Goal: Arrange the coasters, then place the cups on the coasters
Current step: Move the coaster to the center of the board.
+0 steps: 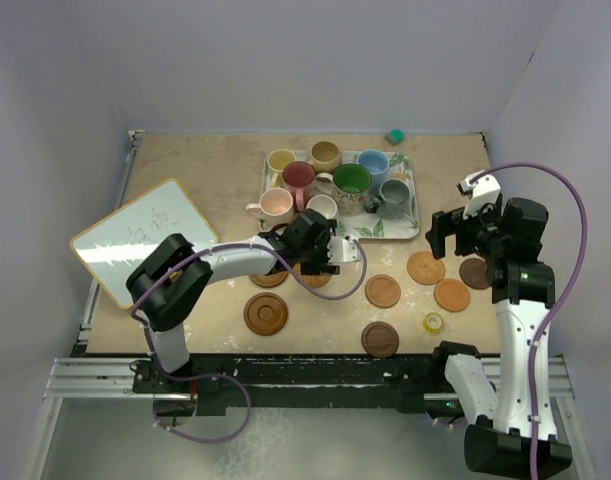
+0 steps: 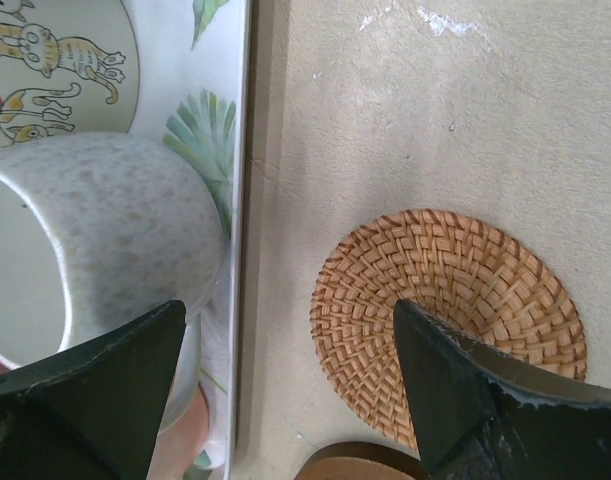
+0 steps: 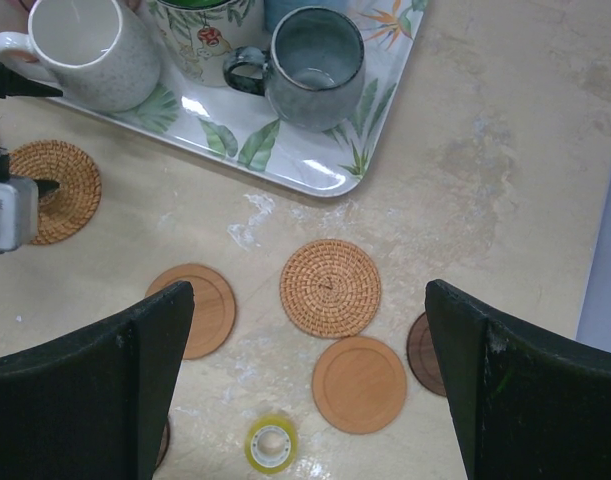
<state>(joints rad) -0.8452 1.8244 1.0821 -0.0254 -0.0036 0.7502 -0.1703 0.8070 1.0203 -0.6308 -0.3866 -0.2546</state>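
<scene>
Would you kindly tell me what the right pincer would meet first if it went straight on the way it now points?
Probably the grey mug, which stands ahead of the open right pincer, just inside the tray corner. Nothing seems to stand in between, though depth is hard to judge.

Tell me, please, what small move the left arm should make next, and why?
Probably shift the left gripper sideways over the woven coaster and lower: its open, empty jaws straddle the tray rim, and the coaster lies only partly between them.
</scene>
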